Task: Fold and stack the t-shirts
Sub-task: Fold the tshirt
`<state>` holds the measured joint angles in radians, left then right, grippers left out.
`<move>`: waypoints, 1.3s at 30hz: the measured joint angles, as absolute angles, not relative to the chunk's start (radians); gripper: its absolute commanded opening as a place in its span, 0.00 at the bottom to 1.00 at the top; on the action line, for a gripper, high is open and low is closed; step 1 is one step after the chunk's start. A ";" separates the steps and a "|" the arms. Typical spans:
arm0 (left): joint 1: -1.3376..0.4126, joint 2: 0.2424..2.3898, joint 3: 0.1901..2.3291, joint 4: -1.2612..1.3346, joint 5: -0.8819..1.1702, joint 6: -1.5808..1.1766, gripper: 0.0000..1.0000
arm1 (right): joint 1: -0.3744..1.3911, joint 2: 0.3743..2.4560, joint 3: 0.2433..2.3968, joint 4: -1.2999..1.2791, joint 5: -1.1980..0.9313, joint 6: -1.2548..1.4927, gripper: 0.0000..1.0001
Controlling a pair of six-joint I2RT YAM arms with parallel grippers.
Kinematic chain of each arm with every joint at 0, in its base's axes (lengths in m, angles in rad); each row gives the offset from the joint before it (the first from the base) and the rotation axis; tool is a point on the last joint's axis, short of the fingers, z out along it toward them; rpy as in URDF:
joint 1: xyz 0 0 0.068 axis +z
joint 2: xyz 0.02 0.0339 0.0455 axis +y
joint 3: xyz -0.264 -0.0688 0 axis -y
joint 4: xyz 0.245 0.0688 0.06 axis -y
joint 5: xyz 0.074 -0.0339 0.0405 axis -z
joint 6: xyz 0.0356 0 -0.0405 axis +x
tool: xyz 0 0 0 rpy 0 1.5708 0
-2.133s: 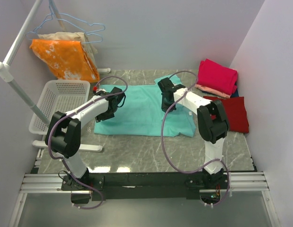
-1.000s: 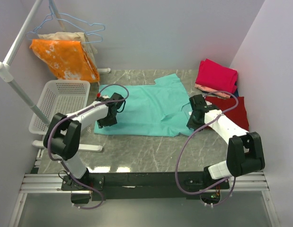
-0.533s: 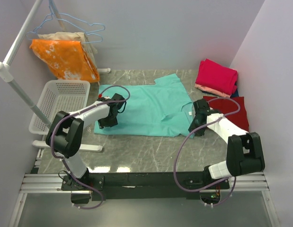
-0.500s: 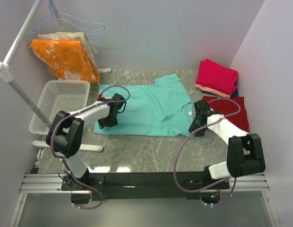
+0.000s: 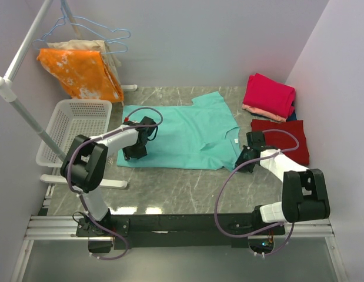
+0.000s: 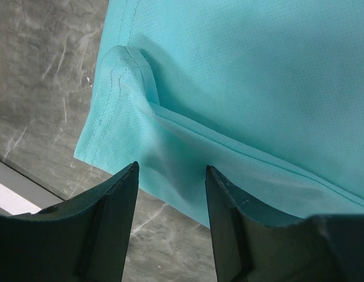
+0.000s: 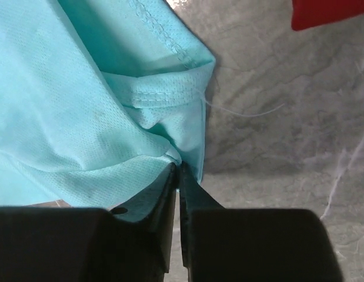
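Note:
The teal t-shirt (image 5: 182, 132) lies spread on the marble table. My left gripper (image 5: 133, 154) is open over its near left edge; in the left wrist view its fingers straddle the hem (image 6: 164, 194) without pinching it. My right gripper (image 5: 243, 161) is shut on the teal t-shirt's near right corner (image 7: 170, 150), low at the table. A folded magenta-pink shirt (image 5: 269, 94) sits on a salmon one (image 5: 261, 113) at the far right. A dark red shirt (image 5: 286, 140) lies flat in front of them.
A white basket (image 5: 76, 126) stands at the left table edge. An orange white-blotched cloth (image 5: 80, 71) and a beige cloth hang on a rack at the far left, with empty hangers (image 5: 96, 29). Walls close in on both sides.
My right gripper has moved toward the near right, to the shirt's near right corner; the shirt still lies spread. My left gripper has stayed at the near left edge.

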<state>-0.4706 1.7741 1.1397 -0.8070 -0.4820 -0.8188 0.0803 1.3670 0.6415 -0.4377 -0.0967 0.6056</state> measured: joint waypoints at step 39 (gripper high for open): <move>-0.456 1.765 1.227 -0.916 -0.557 -0.860 0.56 | 0.112 1.371 0.951 -0.677 0.073 0.559 0.42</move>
<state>-0.4564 1.7645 1.2274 -0.9165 -0.5571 -0.8604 0.1120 1.3708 0.9512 -0.6773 0.0727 0.5594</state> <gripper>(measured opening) 0.561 0.417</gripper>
